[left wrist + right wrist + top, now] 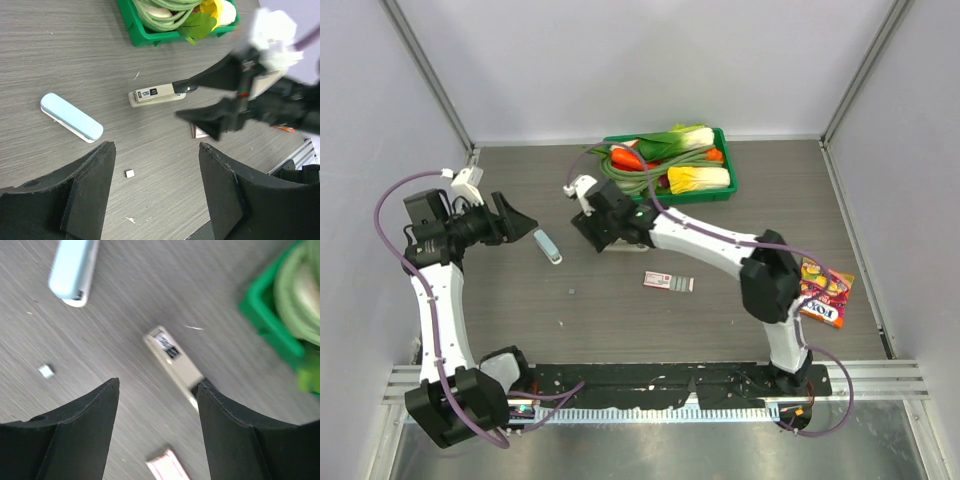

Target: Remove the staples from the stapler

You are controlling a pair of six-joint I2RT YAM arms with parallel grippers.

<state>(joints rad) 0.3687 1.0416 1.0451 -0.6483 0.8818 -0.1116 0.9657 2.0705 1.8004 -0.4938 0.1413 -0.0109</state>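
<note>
My left gripper (pixel 155 150) fills the bottom of its wrist view, fingers spread wide and holding nothing. The right gripper (pixel 157 385) gapes as wide, also empty. In the left wrist view I see the stapler (pixel 71 117) lying flat at the left, apart from both. A beige labelled bar (pixel 155 95) sits mid-frame, one end at the right gripper's finger. A tiny white chip (pixel 129 173) lies lower centre.

Left arm (pixel 435 300): raised from the near-left base, bent at the elbow, wrist turned to the right.
Left gripper (pixel 156 150): jaws are spread wide; nothing is held.
Right arm (pixel 710 240): extended from the near-right base, away and leftward.
Right gripper (pixel 158 385): angled downward; jaws are spread, nothing is gripped.
</note>
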